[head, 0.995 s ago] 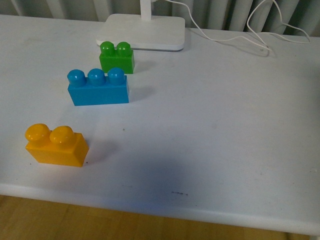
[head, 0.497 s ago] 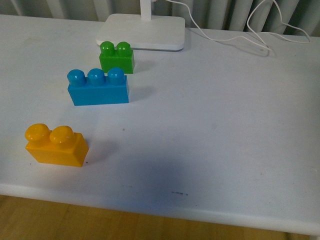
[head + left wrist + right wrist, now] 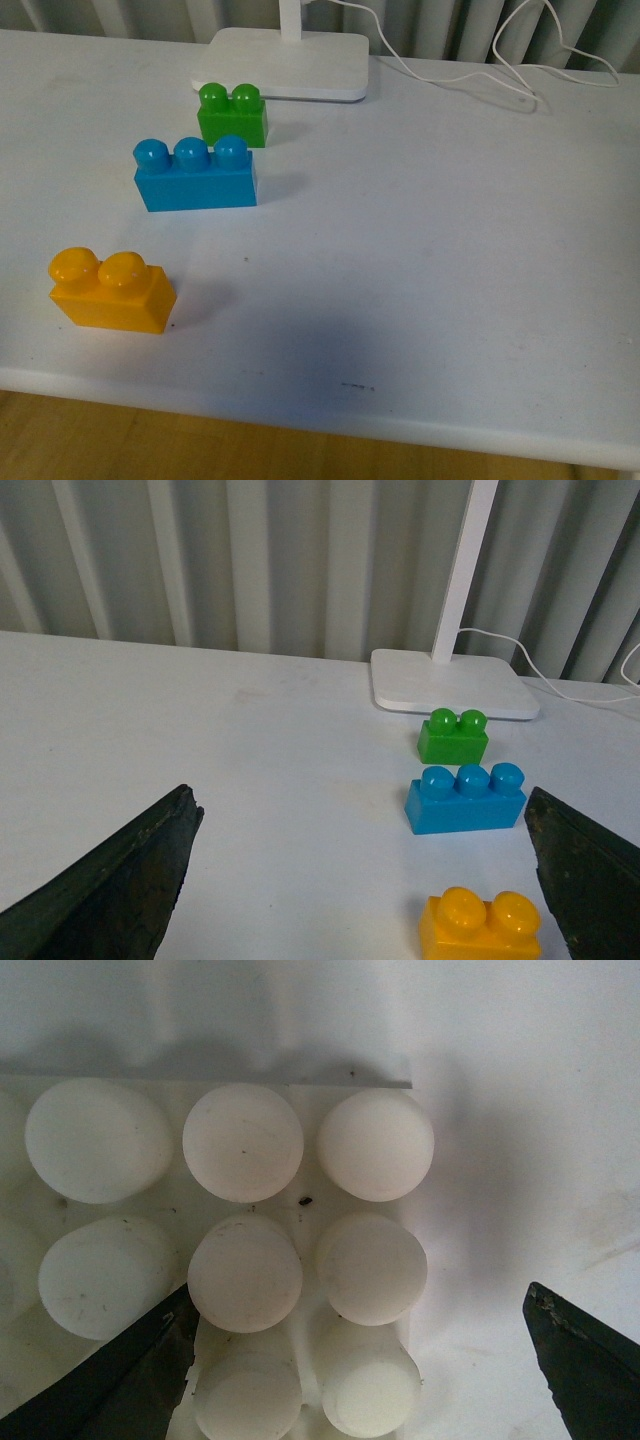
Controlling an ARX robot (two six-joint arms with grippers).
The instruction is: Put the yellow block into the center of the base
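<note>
Yellow block (image 3: 110, 292): we see it standing upright on the tabletop (image 3: 450, 250), near the front edge on the left, studs up, touched by nothing.
Base (image 3: 243, 1145): it shows only in the right wrist view, where its white studs fill much of the picture. The front view does not show it, so we cannot place it relative to the block.
Left pincer (image 3: 350, 900): spread wide and empty, looking toward the bricks from some way off, with the yellow block near one finger.
Right pincer (image 3: 350, 1370): also wide open and holding nothing, directly above one edge of the base.
Risk, wrong brick: the blue brick (image 3: 195, 175) and green brick (image 3: 232, 115) sit in a row behind the yellow one. We judge that a sloppy approach could nudge the blue one.
Risk, edge: the block lies close to the tabletop rim, and a glancing finger could push it off.
Risk, skewed grasp: the block sits turned slightly against the rim, so closing off-square may twist it and spoil the stud fit.
Risk, centre: studs hidden under a finger could lead us to seat the block one row off.
Risk, sliding base: pressing down on an unheld plate may shift it.
</note>
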